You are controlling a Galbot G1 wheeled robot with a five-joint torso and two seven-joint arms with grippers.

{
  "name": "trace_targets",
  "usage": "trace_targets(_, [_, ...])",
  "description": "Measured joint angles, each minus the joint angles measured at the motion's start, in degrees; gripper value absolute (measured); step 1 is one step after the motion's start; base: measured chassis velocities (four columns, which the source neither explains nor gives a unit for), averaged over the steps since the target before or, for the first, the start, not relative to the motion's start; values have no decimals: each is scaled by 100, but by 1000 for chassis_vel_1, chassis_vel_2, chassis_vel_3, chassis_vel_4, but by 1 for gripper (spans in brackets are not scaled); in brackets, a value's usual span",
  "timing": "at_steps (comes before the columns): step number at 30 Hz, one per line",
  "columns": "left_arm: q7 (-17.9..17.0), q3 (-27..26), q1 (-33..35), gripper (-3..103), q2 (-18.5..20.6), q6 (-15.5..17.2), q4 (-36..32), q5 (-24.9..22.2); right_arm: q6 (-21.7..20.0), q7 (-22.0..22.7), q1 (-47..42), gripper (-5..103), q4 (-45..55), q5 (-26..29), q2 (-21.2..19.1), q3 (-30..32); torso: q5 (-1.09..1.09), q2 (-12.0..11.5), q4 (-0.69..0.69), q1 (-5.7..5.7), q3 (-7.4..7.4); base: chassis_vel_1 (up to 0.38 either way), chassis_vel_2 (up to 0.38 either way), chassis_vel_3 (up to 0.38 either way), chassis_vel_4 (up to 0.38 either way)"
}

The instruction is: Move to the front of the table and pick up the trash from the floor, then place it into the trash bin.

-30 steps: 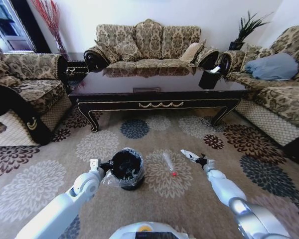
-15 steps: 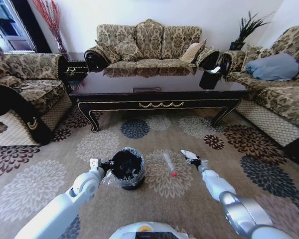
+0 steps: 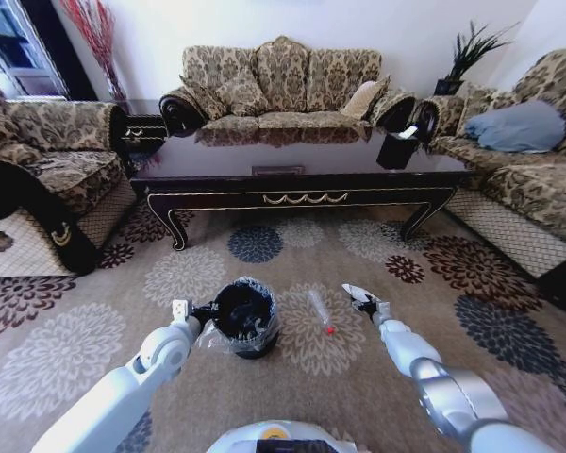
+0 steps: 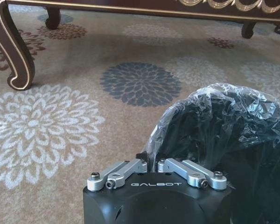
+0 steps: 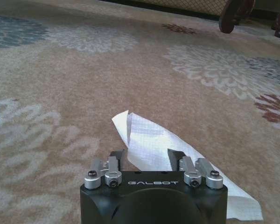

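Observation:
The trash bin (image 3: 244,318), black with a clear liner, stands on the floor (image 3: 179,274) in front of the table (image 3: 300,197). My left gripper (image 3: 206,311) is shut on its near rim; in the left wrist view the gripper (image 4: 149,159) pinches the liner edge of the bin (image 4: 233,140). To the bin's right lies a clear bottle (image 3: 319,308) with a red cap. Further right is a white wrapper (image 3: 355,292) on the carpet. My right gripper (image 5: 147,156) is low over the wrapper (image 5: 154,137), open, one finger on each side of it.
Patterned sofas surround the table on three sides. A black tissue box (image 3: 396,148) sits on the table's right end. The table's curved leg (image 4: 14,51) stands beyond the bin. Open carpet lies between me and the table.
My right gripper has moved left and down to straddle the white wrapper. The left gripper and the bin it holds have shifted slightly to the right.

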Motion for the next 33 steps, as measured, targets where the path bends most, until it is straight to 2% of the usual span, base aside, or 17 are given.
trace_targets(3, [-1,-1,-20,4,9,0,-23,-23,-10,32,45,40,-30,-31,49,9,-1,0,1,0,0,0,0,0,0])
trace_targets(6, [-7,0,-37,4,10,0,-27,-28,-18,55,58,34,-39,-40,81,12,0,0,1,0,0,0,0,0,0])
trace_targets(9, [-8,0,-37,4,16,0,-36,-46,-20,51,49,18,-4,-27,85,34,0,0,0,0,0,0,0,0,0])
trace_targets(12, [-8,0,-37,4,16,0,-37,-47,-8,-8,16,13,57,16,65,69,0,0,0,0,0,0,0,0,0])
trace_targets(15, [-9,5,-37,4,-7,0,-37,-47,73,-84,-30,1,115,48,42,116,0,1,0,0,0,0,0,0,0])
trace_targets(33, [-6,20,-53,4,6,9,-10,-64,92,-213,-111,0,199,-2,-9,284,0,0,1,-1,-1,-6,6,5,-7])
